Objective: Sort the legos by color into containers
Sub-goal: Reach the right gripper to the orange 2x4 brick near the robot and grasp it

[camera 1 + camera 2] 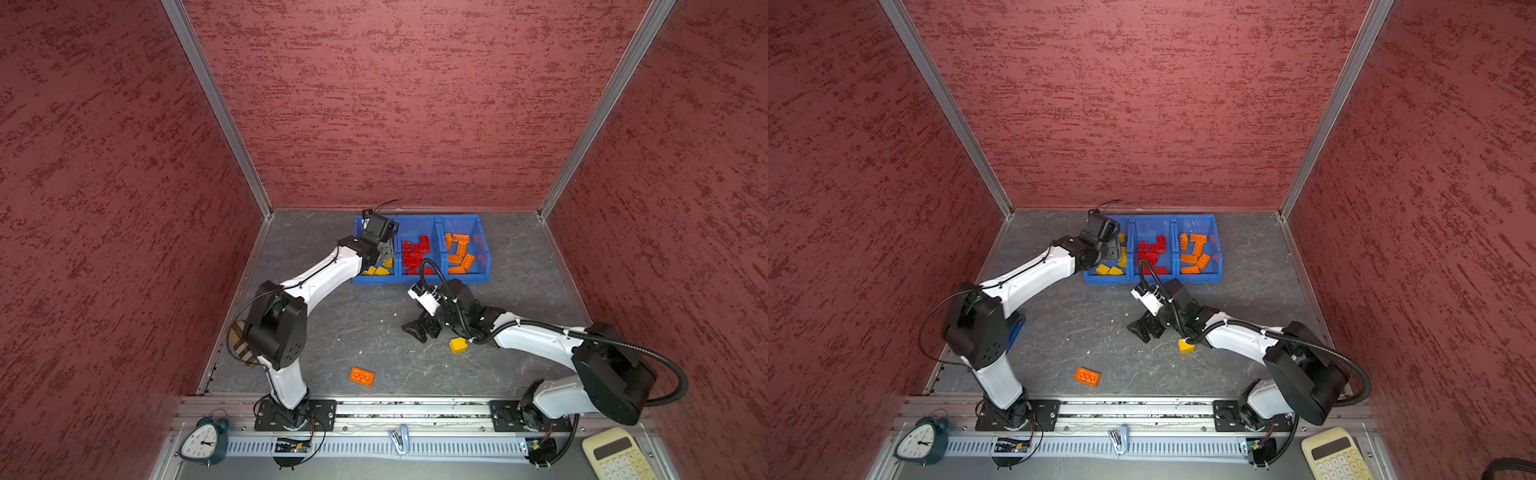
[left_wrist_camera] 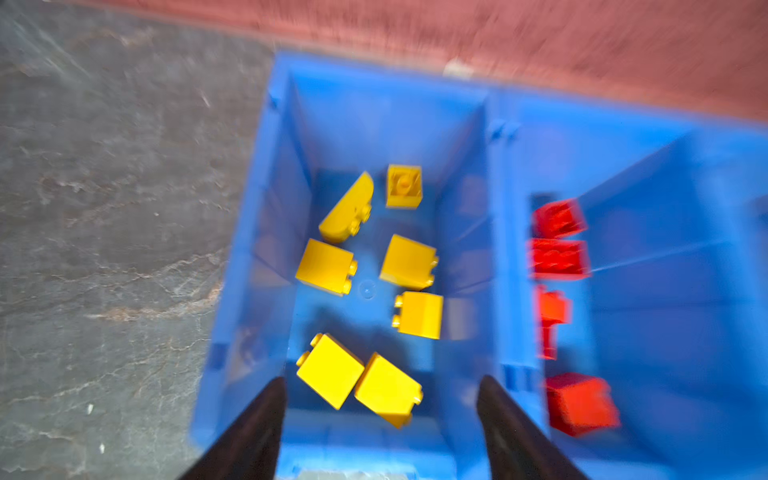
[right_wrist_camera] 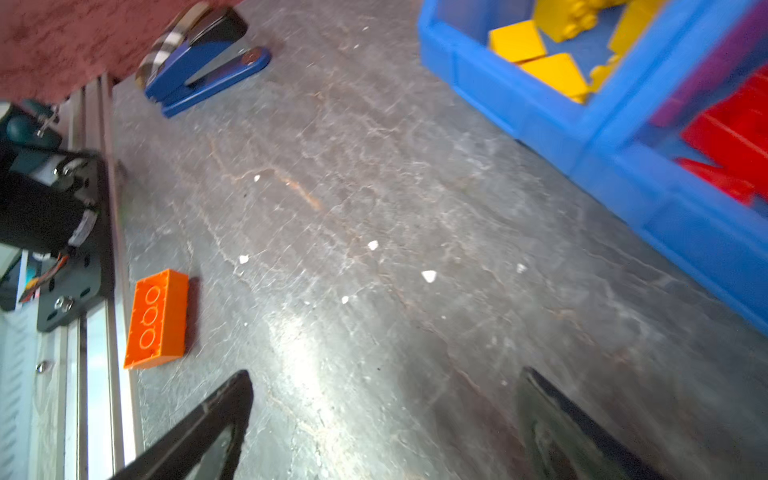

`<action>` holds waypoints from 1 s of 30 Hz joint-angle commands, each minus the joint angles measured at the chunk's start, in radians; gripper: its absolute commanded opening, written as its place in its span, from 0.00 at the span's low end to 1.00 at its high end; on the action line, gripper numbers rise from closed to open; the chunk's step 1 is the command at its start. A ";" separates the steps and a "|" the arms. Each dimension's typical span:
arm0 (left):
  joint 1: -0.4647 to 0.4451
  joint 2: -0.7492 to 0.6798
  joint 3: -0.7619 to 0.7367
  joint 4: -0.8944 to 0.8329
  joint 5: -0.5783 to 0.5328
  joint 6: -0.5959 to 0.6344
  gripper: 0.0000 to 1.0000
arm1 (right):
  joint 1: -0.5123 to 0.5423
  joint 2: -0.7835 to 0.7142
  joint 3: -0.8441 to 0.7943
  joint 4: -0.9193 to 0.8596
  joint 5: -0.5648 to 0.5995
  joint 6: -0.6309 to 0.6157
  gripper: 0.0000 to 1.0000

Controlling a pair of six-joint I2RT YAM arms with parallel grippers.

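Note:
Three joined blue containers (image 1: 419, 277) (image 1: 1150, 277) stand at the back of the table. The left one (image 2: 257, 208) holds several yellow legos (image 2: 328, 266), the middle one red legos (image 1: 413, 253), the right one orange legos (image 1: 459, 253). My left gripper (image 1: 384, 249) (image 2: 382, 380) hangs open over the yellow bin, nothing between its fingers. My right gripper (image 1: 417, 328) (image 3: 386, 372) is open and empty, low over bare table in front of the bins. An orange lego (image 1: 361, 376) (image 3: 158, 320) lies near the front rail. A yellow lego (image 1: 458, 345) (image 1: 1186, 345) sits beside my right wrist.
A blue stapler (image 3: 199, 66) lies at the left table edge, partly under the left arm. A metal rail (image 1: 415, 409) runs along the front, and beyond it stand a clock (image 1: 203, 442) and a calculator (image 1: 615, 455). Red walls close three sides.

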 commanded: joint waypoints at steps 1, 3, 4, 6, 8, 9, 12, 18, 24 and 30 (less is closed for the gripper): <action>0.008 -0.132 -0.070 0.051 -0.016 -0.024 0.84 | 0.065 0.046 0.052 0.013 -0.054 -0.220 0.99; 0.016 -0.191 -0.121 0.031 -0.051 -0.041 0.90 | 0.101 0.079 0.083 -0.001 -0.064 -0.249 0.99; 0.021 -0.222 -0.151 0.020 -0.068 -0.051 0.91 | 0.120 0.097 0.101 -0.011 -0.068 -0.256 0.99; 0.029 -0.276 -0.202 -0.004 -0.097 -0.075 0.95 | 0.162 0.129 0.142 -0.036 -0.052 -0.268 0.99; 0.044 -0.333 -0.261 -0.030 -0.122 -0.101 0.99 | 0.217 0.161 0.185 -0.075 -0.010 -0.291 0.98; 0.050 -0.358 -0.284 -0.040 -0.131 -0.112 0.99 | 0.239 0.175 0.208 -0.092 0.019 -0.297 0.98; 0.081 -0.436 -0.357 -0.064 -0.149 -0.131 0.99 | 0.295 0.239 0.297 -0.184 0.096 -0.287 0.95; 0.156 -0.572 -0.471 -0.089 -0.155 -0.136 0.99 | 0.376 0.353 0.459 -0.371 0.177 -0.253 0.86; 0.223 -0.676 -0.576 -0.083 -0.116 -0.149 0.99 | 0.442 0.465 0.601 -0.540 0.254 -0.280 0.85; 0.342 -0.714 -0.632 -0.144 -0.063 -0.242 0.99 | 0.463 0.520 0.692 -0.656 0.201 -0.364 0.82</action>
